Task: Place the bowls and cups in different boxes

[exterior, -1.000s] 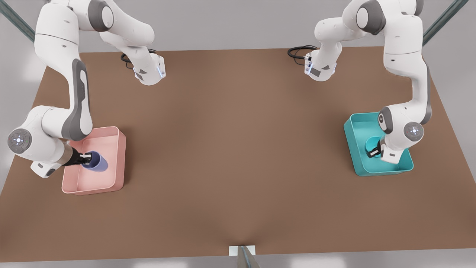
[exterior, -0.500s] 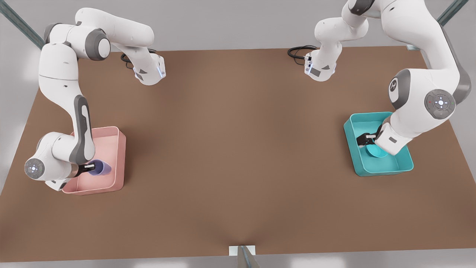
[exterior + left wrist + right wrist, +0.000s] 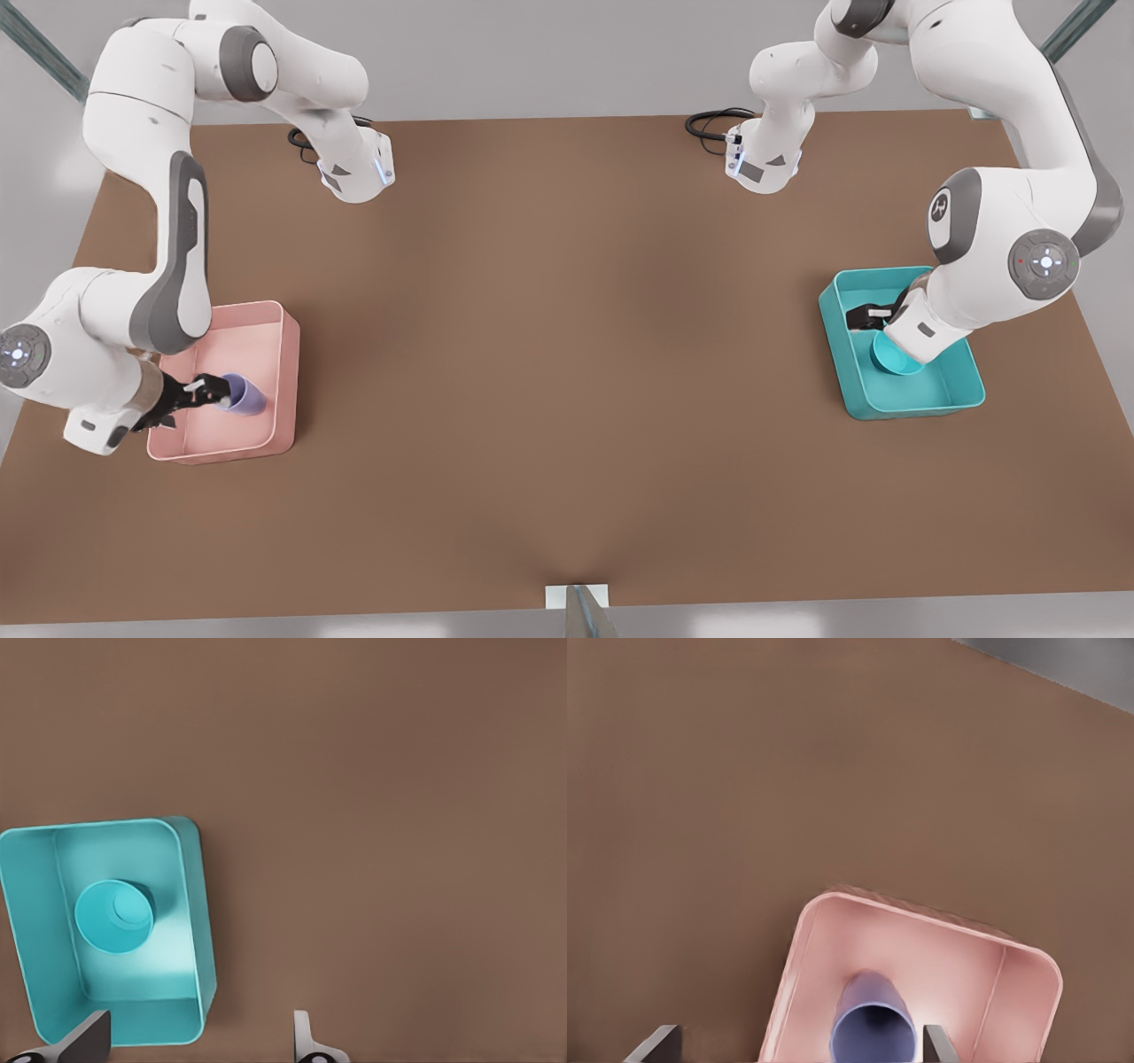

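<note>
Where the pink box (image 3: 282,372) sits at the front view's left, the purple cup (image 3: 241,395) is inside it, standing upright on the box floor. In the right wrist view the cup (image 3: 873,1028) shows its open mouth and a tapered, smooth wall, set between the spread fingertips (image 3: 654,1043) without touching either. The right gripper (image 3: 202,390) hangs just beside the cup in the front view, its fingers wide apart and holding nothing.

At the front view's right, the teal box (image 3: 912,403) holds the teal bowl (image 3: 890,359), which sits mouth-up on the box floor, partly behind the arm. From the left wrist view the bowl (image 3: 113,915) is round, shallow and glossy, resting toward the middle of the box (image 3: 190,904). The left gripper (image 3: 864,317) hovers over the far part of this box, apart from the bowl; its fingers (image 3: 304,1041) are spread wide and empty.

Both boxes are rectangular, smooth plastic with rounded corners and low walls, and they lie well apart on the matte brown counter (image 3: 567,354).
</note>
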Controlling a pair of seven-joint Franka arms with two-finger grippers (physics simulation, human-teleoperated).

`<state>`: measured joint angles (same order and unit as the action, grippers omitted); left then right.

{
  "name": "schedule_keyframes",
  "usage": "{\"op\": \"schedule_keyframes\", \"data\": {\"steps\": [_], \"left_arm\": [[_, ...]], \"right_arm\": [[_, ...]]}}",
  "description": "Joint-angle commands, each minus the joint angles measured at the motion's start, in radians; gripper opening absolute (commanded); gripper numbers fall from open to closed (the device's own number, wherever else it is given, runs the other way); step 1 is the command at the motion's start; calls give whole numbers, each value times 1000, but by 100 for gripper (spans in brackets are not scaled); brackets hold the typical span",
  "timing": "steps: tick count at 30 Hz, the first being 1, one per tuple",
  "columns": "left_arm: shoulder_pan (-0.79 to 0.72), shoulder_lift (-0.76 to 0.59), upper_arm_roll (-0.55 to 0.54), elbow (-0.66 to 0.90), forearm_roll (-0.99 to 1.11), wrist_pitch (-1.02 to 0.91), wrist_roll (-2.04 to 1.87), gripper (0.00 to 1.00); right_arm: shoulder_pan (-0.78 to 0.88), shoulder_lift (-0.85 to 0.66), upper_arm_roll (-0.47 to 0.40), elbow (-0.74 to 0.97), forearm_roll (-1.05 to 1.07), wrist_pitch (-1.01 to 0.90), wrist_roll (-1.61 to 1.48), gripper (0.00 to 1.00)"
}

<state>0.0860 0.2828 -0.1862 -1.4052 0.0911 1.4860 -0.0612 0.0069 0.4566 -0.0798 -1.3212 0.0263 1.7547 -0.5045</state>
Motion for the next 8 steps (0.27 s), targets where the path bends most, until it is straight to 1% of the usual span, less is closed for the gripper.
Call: {"op": "schedule_keyframes", "data": {"steps": [1,2,3,4,5,8], "left_arm": [[1,-2,1,0,1,-9,69,100],[6,-2,1,0,1,-7,69,100],[6,-2,1,0,-1,-7,69,100],[6,-2,1,0,1,-7,69,100],[6,-2,-1,0,-1,-7,69,100],[6,-2,1,0,-1,-12,69,100]], "right_arm": [[102,-18,-6,102,-12,-383,382,100],[108,-102,11,90,-71,-406,487,100],[85,-220,60,-7,-115,-399,494,100],[30,-292,119,-77,-117,-373,495,100],[19,-372,124,-185,-115,-322,497,100],[12,-371,124,-193,-117,-316,494,100]]}}
